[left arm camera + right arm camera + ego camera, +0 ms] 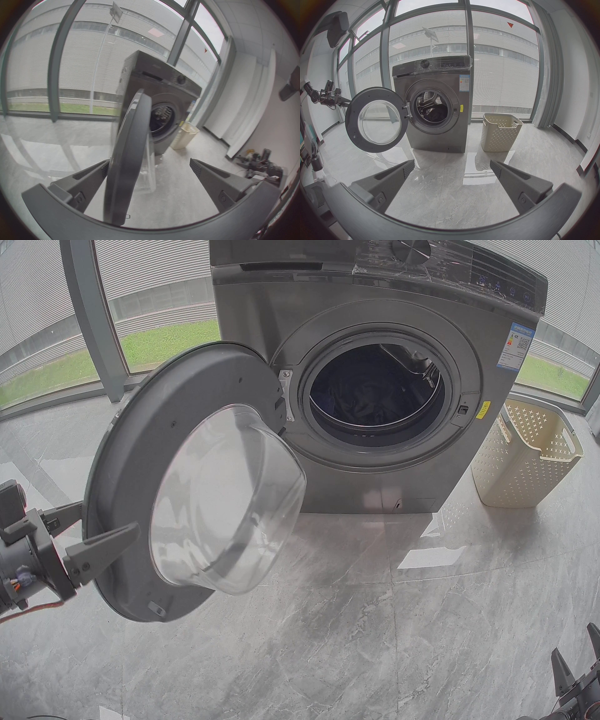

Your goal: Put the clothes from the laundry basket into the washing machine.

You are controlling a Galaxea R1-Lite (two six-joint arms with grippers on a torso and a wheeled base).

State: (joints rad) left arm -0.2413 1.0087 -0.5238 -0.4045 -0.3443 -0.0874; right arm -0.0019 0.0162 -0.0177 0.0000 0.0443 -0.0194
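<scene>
Grey plastic fingers (90, 179) of the left tool (110, 517) are spread wide, and right between them sits the outer rim of the door (125, 446), seen edge-on in the left wrist view. The rim runs close against one finger, though whether it actually touches I cannot tell, and nothing is clamped. Down at the robot's right, the right tool (450, 162) hangs low over the marble floor (350, 627), its jaws just as wide apart, holding nothing, well back from everything. Straight ahead stands the washing machine (400, 490), its round mouth facing the robot. The door hangs wide open toward the robot's left, hinged at the left side of the mouth, its clear glass bowl (225, 502) bulging toward the camera and covering part of the machine's lower left front. Inside the drum lie the clothes (369, 396), a dark crumpled heap, too bunched to give any long axis. The cream laundry basket (525, 452) stands upright on the floor just beside the machine's right side, mouth up. Tall windows (156, 302) run behind.
</scene>
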